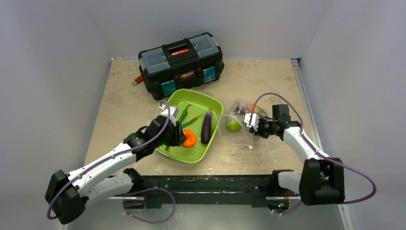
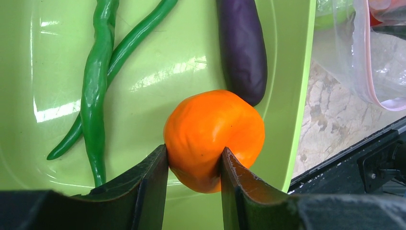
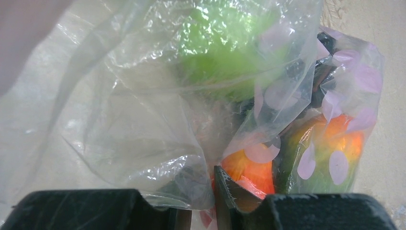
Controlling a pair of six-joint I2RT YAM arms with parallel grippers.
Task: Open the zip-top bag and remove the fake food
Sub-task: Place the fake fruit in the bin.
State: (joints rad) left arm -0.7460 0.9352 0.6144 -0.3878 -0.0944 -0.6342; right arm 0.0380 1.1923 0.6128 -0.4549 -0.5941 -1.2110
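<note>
From above, the left gripper (image 1: 185, 138) sits over the near end of a lime-green plastic tray (image 1: 201, 96), at a round toy orange (image 1: 191, 140). Beside the orange lie a long purple toy eggplant (image 1: 206, 127) and slim green toy chili peppers (image 1: 187, 115). Right of the tray, the clear crinkly plastic zip-top bag (image 1: 239, 136) lies on the marbled table (image 1: 119, 105) with a green toy lime (image 1: 233, 125) inside, and the right gripper (image 1: 251, 122) is at its right end. A black plastic toolbox (image 1: 182, 64) stands behind.

Left wrist view — the left fingers (image 2: 143, 187) are clamped on the toy orange, close against the eggplant's tip. The bag's pink zip strip (image 2: 369, 72) shows beyond the tray's right rim.

Right wrist view — the right fingers (image 3: 239, 196) pinch a fold of the bag's film, and green, orange and dark pieces show blurred through it.
</note>
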